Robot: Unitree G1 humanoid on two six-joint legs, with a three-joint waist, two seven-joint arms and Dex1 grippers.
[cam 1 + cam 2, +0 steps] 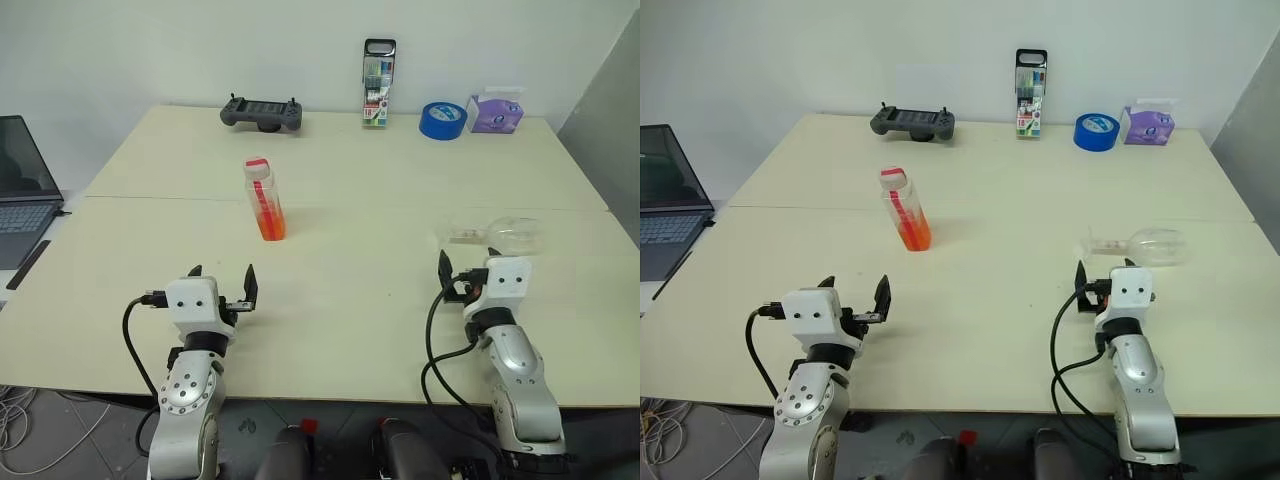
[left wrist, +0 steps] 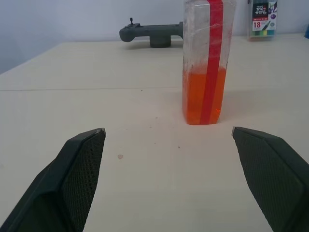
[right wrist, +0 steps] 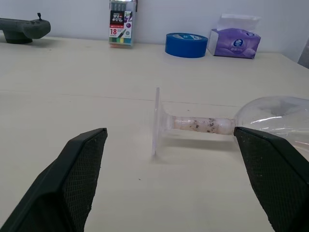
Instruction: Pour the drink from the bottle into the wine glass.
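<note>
Bottle (image 1: 265, 200) of orange drink (image 1: 271, 222) stands capped, ahead of the left gripper (image 1: 222, 281). Right of the bottle, the wine glass (image 1: 497, 234) lies sideways before the right gripper (image 1: 1102, 273). Both claws spread, holding nothing.

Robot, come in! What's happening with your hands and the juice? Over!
Left tool open, right tool open, both empty. Bottle upright, capped. Wine glass lying on its side. Nothing blocking either.

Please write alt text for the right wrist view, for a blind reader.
A clear stemmed wine glass lies on its side on the beige table, just ahead of the open right claw. Behind stand a blue tape roll and a purple tissue box.
</note>
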